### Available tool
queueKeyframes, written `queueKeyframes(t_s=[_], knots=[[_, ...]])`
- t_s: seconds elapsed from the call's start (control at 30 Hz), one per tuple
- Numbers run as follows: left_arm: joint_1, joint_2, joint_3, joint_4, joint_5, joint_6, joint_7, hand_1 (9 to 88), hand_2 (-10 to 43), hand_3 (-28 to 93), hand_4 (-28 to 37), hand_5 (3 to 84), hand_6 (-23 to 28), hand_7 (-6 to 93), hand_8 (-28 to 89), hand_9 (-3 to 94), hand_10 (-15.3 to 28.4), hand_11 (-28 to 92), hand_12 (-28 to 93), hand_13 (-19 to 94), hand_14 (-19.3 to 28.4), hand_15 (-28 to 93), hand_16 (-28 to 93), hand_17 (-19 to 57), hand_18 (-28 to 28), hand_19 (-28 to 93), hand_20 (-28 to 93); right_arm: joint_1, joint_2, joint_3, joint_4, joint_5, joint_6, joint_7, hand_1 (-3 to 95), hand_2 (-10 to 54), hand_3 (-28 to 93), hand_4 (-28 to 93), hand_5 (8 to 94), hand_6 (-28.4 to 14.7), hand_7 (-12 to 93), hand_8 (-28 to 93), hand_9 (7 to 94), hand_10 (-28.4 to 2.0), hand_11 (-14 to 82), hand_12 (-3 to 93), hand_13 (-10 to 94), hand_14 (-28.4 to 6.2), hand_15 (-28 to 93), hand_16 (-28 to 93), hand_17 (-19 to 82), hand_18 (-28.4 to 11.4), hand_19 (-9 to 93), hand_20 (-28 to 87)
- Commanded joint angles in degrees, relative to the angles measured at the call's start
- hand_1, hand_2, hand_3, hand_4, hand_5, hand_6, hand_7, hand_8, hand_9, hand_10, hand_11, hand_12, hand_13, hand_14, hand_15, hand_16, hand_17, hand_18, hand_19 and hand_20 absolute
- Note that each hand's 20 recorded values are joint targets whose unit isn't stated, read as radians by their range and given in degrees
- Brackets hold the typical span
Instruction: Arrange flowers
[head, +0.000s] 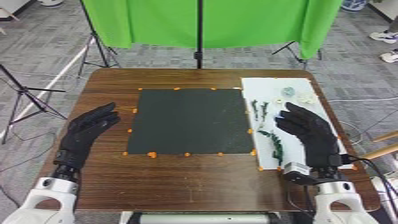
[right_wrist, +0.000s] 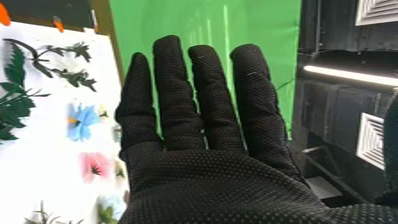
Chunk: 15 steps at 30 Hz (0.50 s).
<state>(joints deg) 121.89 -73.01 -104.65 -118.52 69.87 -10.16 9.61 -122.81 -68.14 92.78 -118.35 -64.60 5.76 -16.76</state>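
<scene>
While the leafy green stem (head: 276, 144) is lying on the rectangular white mat (head: 258, 87), likely for easy picking, the right black-gloved robot hand (head: 306, 129) is hovering empty, fingers apart!

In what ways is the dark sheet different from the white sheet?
The dark sheet is longer from side to side; the white sheet is longer from front to back. The dark one lies in the middle, the white one on the right, bearing flowers and leaves. Both lie flat, with orange marks along their edges.
</scene>
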Motion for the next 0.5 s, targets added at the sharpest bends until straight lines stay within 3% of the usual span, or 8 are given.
queueKeyframes(t_s=[0.03,0.13,0.23,0.33,0.43,0.5], knots=[[0.11,0.31,0.97,0.57,-1.34,1.61,0.21,32.2,-3.6,63,-14.7,43.8,5.4,9.6,-6,42.3,13.9,16,11,35,18.5,15,1,9.9,14.0,17,24,-0.70,-0.38,-0.26,-0.58,0.11,2.35,-0.63,11.1,-9.5,72,-24,48.2,-1.8,16,-9,51.9,-15.0,7.5,18.3,47,-15.1,14,27,15,-19.6,38,41],[-0.78,0.99,1.42,0.80,-1.00,1.88,0.97,31.3,-2.8,63,-15.5,43.8,5.5,9.6,-6,42.4,13.9,16,11,35,18.5,15,1,9.4,13.8,15,23,-0.64,0.40,-0.57,-1.02,0.18,5.00,-0.33,11.9,-9.5,72,-23,48.2,-1.7,16,-9,52.3,-15.0,7.8,18.3,48,-15.2,15,27,14,-19.7,43,44],[-0.34,0.82,1.16,0.41,-1.04,2.02,0.78,31.0,-2.5,63,-15.8,43.9,5.5,9.6,-6,42.4,13.8,16,11,35,18.5,15,2,9.1,13.8,14,22,-0.42,1.14,-0.91,-1.42,-2.63,7.10,-0.36,14.6,-9.5,73,-24,47.7,-2.1,17,-9,52.3,-14.8,8.4,18.4,50,-14.5,17,29,14,-20.4,51,49],[0.47,0.41,0.93,0.08,-1.06,1.93,0.50,30.9,-2.4,63,-15.9,43.9,5.5,9.5,-6,42.5,13.7,16,11,35,18.5,15,2,9.0,13.8,14,22,-0.40,1.54,-2.14,-3.00,-7.17,14.81,1.78,17.0,-9.5,73,-27,47.3,-2.7,18,-9,52.9,-14.8,13.3,20.1,53,-14.6,30,29,18,-21.3,60,57],[0.70,0.27,0.69,-0.14,-0.85,1.70,0.36,31.0,-2.2,63,-16.0,44.0,5.5,9.5,-6,42.5,13.8,16,11,35,18.6,15,2,9.0,13.8,14,22,-0.72,2.52,-2.41,-4.85,-16.27,20.15,6.85,21.3,-9.5,71,-28,50.7,-4.0,23,-9,57.5,-15.6,26.6,25.4,59,-15.4,57,30,28,-22.0,73,65],[0.76,0.34,0.40,-0.21,-1.13,1.67,0.55,31.0,-2.2,63,-16.0,44.0,5.5,9.5,-6,42.5,13.8,16,11,35,18.6,15,2,9.0,13.8,14,22,-0.66,4.07,-2.56,-5.89,-25.64,22.35,11.99,22.4,-9.5,69,-28,53.8,-4.6,25,-8,59.8,-15.9,33.3,28.5,61,-15.3,64,31,31,-22.7,78,66]])
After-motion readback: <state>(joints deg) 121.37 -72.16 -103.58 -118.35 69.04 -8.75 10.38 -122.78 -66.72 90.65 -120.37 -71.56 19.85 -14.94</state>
